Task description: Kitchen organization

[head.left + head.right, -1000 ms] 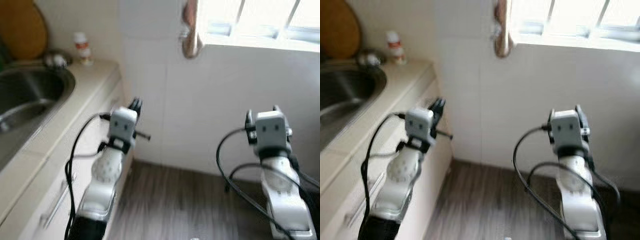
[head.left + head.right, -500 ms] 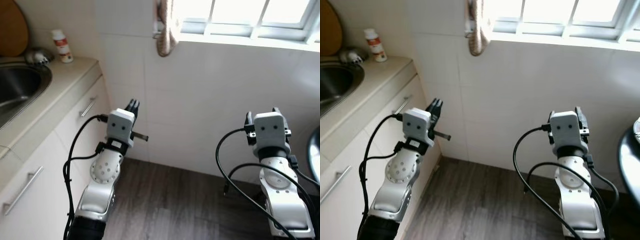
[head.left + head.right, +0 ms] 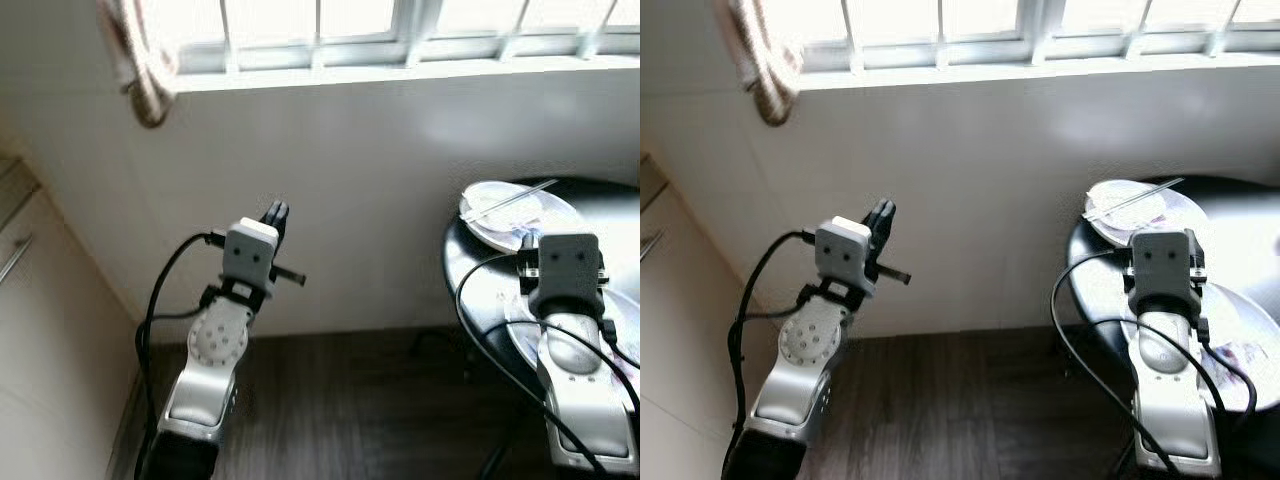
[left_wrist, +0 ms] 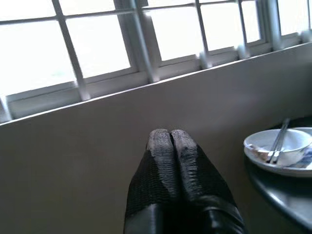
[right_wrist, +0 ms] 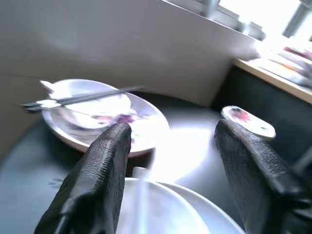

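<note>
- Two tools raised before white wall under window
- left tool (image 4: 170, 139): fingers pressed together, empty
- right tool (image 5: 170, 146): fingers spread, over black desk (image 3: 480, 300) bearing plates (image 5: 146, 122), bowl (image 4: 278, 146), chopsticks (image 3: 508, 200)

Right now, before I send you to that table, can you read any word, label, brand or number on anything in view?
No readable text anywhere.
Round black table: no markings.
White plate with coloured pattern, under a white bowl carrying dark chopsticks: decoration only, no letters.
Small white dish with coloured print: too blurred to read.
</note>
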